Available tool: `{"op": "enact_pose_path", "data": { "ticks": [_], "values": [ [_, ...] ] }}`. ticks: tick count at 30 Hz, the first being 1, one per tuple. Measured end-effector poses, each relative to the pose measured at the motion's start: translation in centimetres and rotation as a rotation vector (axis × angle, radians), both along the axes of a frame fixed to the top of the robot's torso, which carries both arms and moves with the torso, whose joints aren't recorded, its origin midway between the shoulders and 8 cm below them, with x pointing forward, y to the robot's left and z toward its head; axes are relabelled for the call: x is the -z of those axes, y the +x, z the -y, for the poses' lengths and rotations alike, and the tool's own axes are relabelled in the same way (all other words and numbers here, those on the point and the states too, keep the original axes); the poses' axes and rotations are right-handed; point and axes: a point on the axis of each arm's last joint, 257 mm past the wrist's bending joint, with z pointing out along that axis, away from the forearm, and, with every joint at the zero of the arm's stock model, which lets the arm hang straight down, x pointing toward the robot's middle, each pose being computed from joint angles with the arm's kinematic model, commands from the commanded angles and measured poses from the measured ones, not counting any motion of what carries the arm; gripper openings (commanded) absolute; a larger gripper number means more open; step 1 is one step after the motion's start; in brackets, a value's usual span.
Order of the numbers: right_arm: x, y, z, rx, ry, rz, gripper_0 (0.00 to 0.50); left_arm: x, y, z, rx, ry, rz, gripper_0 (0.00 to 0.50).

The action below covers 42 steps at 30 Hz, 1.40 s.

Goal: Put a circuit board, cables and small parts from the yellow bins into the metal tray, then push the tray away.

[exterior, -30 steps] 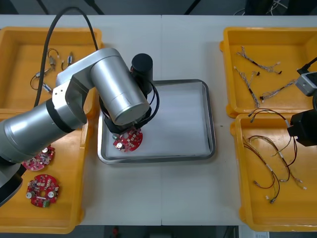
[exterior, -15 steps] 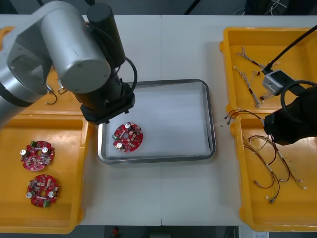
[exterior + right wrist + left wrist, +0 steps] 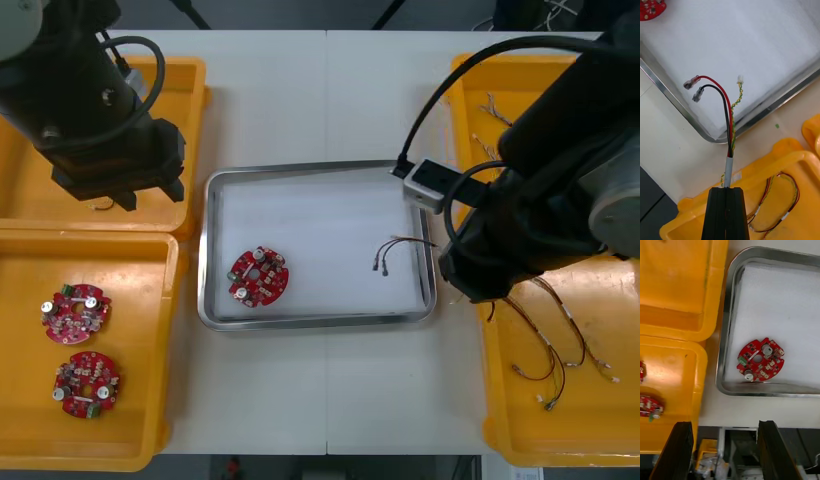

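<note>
My right gripper is pinched on the grey sleeve of a cable, the fingers apart only by the sleeve's width. From the fingertips the cable runs straight ahead. Its long axis crosses the tray rim near a corner, so the red, black and yellow-green ends are over the white liner. The held end sits back over the rim of the near right bin. I cannot tell whether the ends touch the liner.

From the front, the cable ends lie just inside the tray's right side. The board rests on the tray's left part, well apart from them.

The tray lies forward of my fingers along the cable's own line. I judge I should carry the grip further in that direction before letting go, or the sleeve end could drape over the rim.

My left gripper stands wide and empty by the far left bin, so the right arm is the nearer one for this.
</note>
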Motion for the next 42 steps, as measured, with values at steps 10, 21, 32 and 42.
{"op": "enact_pose_path", "data": {
  "ticks": [10, 21, 32, 42],
  "values": [
    [1.9, 3.1, -5.0, -0.232, -0.094, -0.002, 0.000, -0.9, 1.3, -5.6, -0.115, 0.040, -0.011, 0.500],
    [5.6, 5.0, -10.3, -0.507, -0.192, 0.011, 0.000, -2.7, 4.7, -12.5, 0.099, 0.150, 0.038, 0.500],
    [9.8, 4.9, -11.3, -0.599, -0.207, 0.009, 0.000, -3.6, 10.0, -17.8, -0.044, 0.133, 0.169, 0.500],
    [13.1, 6.7, -10.6, -0.563, -0.216, 0.009, 0.084, -3.0, 13.0, -21.0, 0.396, 0.287, 0.248, 0.500]
  ]
}}
